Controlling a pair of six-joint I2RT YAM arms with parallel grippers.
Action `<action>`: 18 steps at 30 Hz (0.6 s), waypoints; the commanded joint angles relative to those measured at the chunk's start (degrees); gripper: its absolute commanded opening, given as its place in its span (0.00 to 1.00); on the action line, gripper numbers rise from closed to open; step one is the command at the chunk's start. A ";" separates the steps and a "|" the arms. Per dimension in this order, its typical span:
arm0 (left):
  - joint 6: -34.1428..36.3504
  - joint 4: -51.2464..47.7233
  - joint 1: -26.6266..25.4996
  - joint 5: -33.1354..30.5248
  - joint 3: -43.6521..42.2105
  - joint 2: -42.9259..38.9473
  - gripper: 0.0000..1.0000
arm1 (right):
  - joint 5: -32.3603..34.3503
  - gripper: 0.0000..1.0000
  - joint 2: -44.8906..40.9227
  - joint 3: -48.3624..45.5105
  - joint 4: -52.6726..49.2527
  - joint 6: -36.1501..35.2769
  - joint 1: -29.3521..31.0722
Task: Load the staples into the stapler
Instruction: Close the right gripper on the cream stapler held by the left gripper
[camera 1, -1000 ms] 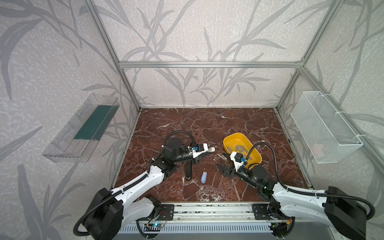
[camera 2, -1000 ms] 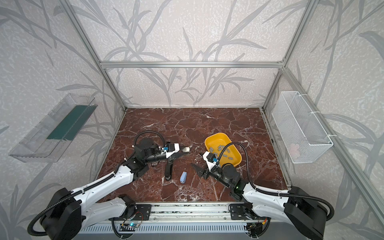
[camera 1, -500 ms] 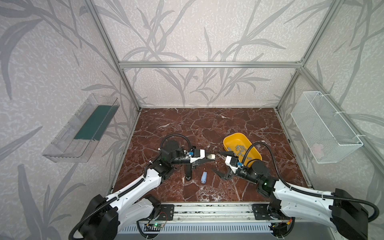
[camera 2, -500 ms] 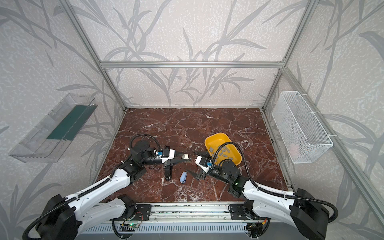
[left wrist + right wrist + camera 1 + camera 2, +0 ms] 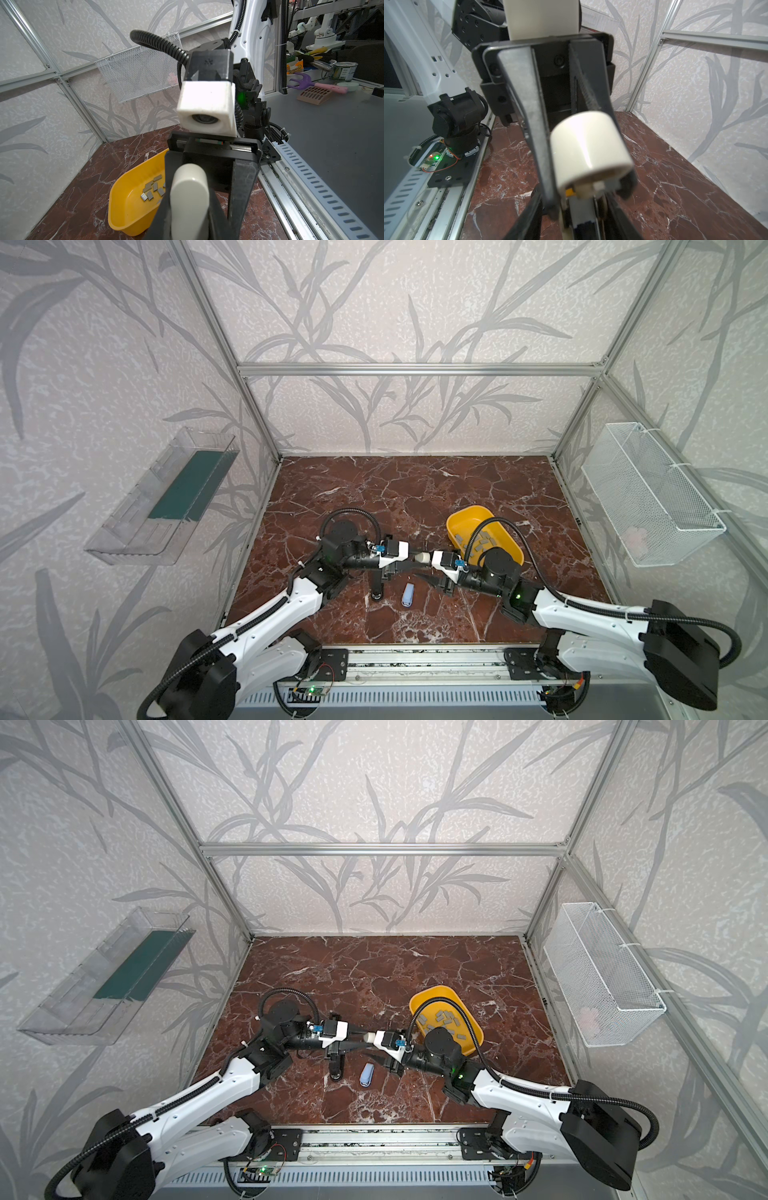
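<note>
Stapler [image 5: 423,558] clamped in the left hand [image 5: 409,563], right hand [image 5: 428,569] part-open astride its cream end, not visibly gripping; staples [image 5: 482,537] lie unpicked in the yellow tray [image 5: 457,519] on the desk [image 5: 415,489]; opening step judged in hand, next requiring a square closing pinch.

Staples [image 5: 482,540] lie in the tray [image 5: 457,519] (right of the stapler [image 5: 423,558]).

A robotics lab: an aluminium-framed booth [image 5: 415,369] with leaf-print walls [image 5: 415,302], and beyond it a grey desk [image 5: 332,141] holding test props [image 5: 315,94] and another robot arm [image 5: 324,33]
</note>
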 commanded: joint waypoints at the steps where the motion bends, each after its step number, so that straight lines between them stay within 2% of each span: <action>1: -0.34 0.78 -0.09 1.73 0.62 -0.23 0.00 | -2.00 0.37 0.77 1.46 2.22 0.76 0.16; 6: -0.43 1.29 -0.05 1.61 0.71 0.38 0.00 | -2.14 0.35 1.93 0.84 4.67 1.87 0.15; 7: -0.43 1.40 -0.09 1.61 0.71 0.62 0.00 | -2.36 0.37 2.01 0.92 4.89 2.12 0.15; 8: -0.43 1.56 -0.08 1.68 0.71 0.72 0.00 | -2.61 0.44 2.07 0.85 5.20 2.45 0.16; 10: -0.43 1.91 -0.07 1.75 0.71 0.99 0.00 | -2.73 0.48 2.11 0.84 5.77 2.91 0.16; 15: -0.58 2.93 -0.07 1.84 0.45 1.58 0.00 | -2.99 0.48 1.76 0.45 6.48 3.44 0.16; 18: -0.71 3.55 -0.09 1.44 0.20 1.64 0.00 | -2.44 0.38 1.85 0.41 6.30 3.46 0.12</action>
